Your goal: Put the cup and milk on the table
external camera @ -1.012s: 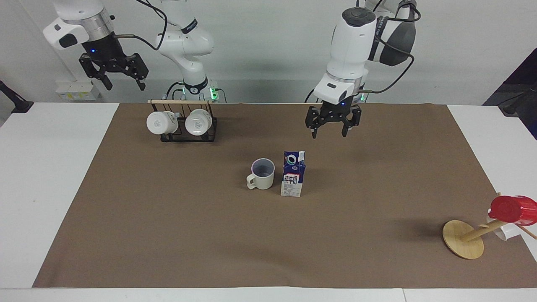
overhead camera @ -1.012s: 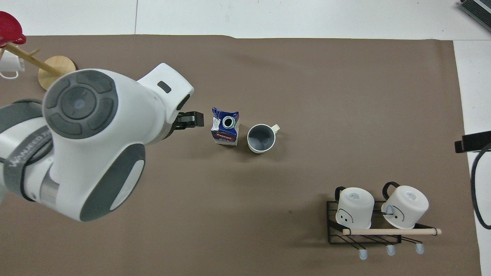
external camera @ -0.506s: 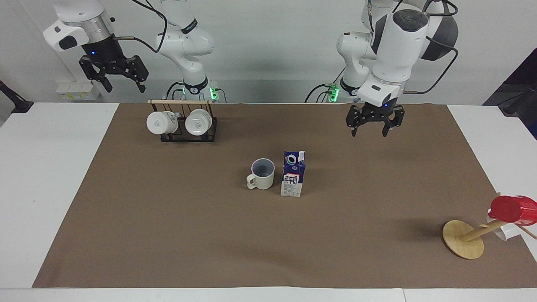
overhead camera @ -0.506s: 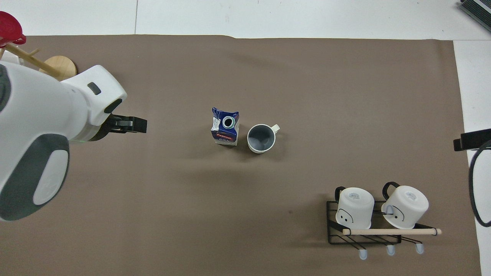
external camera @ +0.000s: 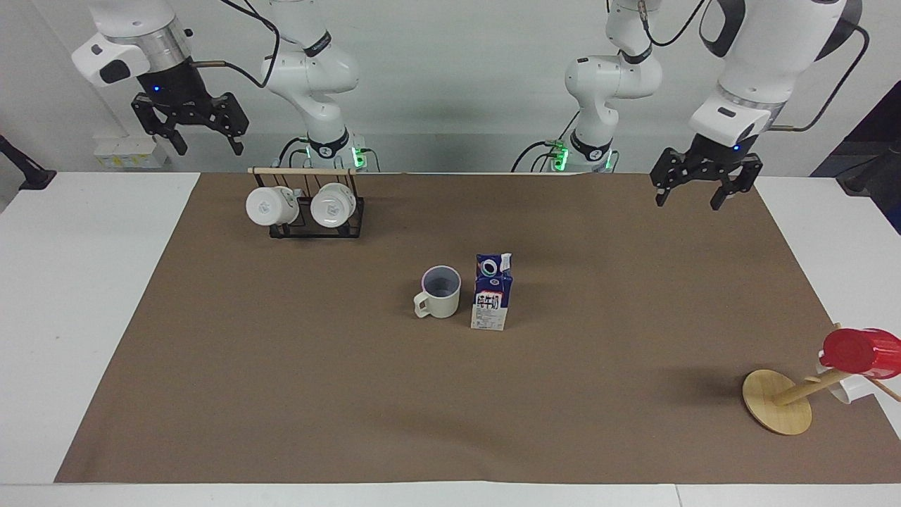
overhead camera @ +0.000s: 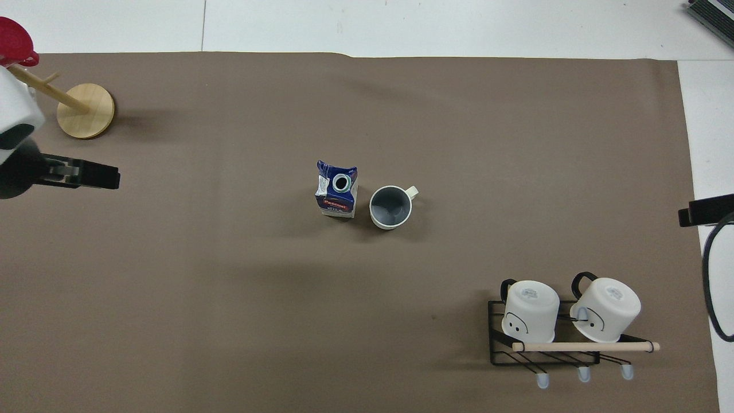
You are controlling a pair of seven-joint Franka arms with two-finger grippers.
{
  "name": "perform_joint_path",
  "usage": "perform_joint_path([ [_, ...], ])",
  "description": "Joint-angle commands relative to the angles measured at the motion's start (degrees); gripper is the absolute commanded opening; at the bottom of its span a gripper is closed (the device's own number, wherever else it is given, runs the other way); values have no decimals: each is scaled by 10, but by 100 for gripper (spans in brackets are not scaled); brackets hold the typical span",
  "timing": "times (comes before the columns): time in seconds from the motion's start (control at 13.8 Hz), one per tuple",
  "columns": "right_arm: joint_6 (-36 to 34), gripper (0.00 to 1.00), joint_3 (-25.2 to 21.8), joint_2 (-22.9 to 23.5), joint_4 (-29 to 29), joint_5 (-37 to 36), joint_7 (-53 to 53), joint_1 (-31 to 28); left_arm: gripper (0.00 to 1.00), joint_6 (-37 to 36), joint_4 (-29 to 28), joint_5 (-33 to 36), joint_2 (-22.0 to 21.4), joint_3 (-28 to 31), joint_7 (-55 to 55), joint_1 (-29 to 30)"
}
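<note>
The cream-beige cup [external camera: 441, 292] stands upright on the brown mat of the table [external camera: 281, 380], handle mostly toward the right arm's end. The milk [external camera: 491, 299], a blue-and-white carton, stands upright right beside it toward the left arm's end; whether they touch I cannot tell. Both also show in the overhead view, the cup [overhead camera: 390, 207] and the milk [overhead camera: 336, 196]. My left gripper [external camera: 688, 204] is open and empty, raised over the mat's corner at the left arm's end, well apart from the milk. My right gripper [external camera: 211, 146] is open and empty, waiting high off the mat's other end.
A black wire rack [external camera: 310, 227] with two white mugs stands close to the robots toward the right arm's end. A wooden mug tree [external camera: 778, 401] lies tipped, with a red cup [external camera: 862, 352], at the left arm's end, farthest from the robots.
My left gripper has swung away from the spot over the mat near the milk toward the left arm's end and risen. The cup, the milk and the right arm have not moved.
</note>
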Motion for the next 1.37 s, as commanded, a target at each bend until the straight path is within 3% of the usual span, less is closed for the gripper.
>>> perform_joint_path([
  [0.0,1,100,1,-2,2,2,-11,-9,100,-69,70,-5,31,-4,27,24],
  [0.14,1,100,2,-2,2,4,-11,-5,100,-112,131,-6,56,-4,28,34],
  [0.29,1,100,2,-2,2,4,-11,-4,100,-119,135,-9,50,-3,28,40],
  [1.3,1,100,2,-2,2,4,-11,-4,100,-115,49,-10,-5,0,21,45],
])
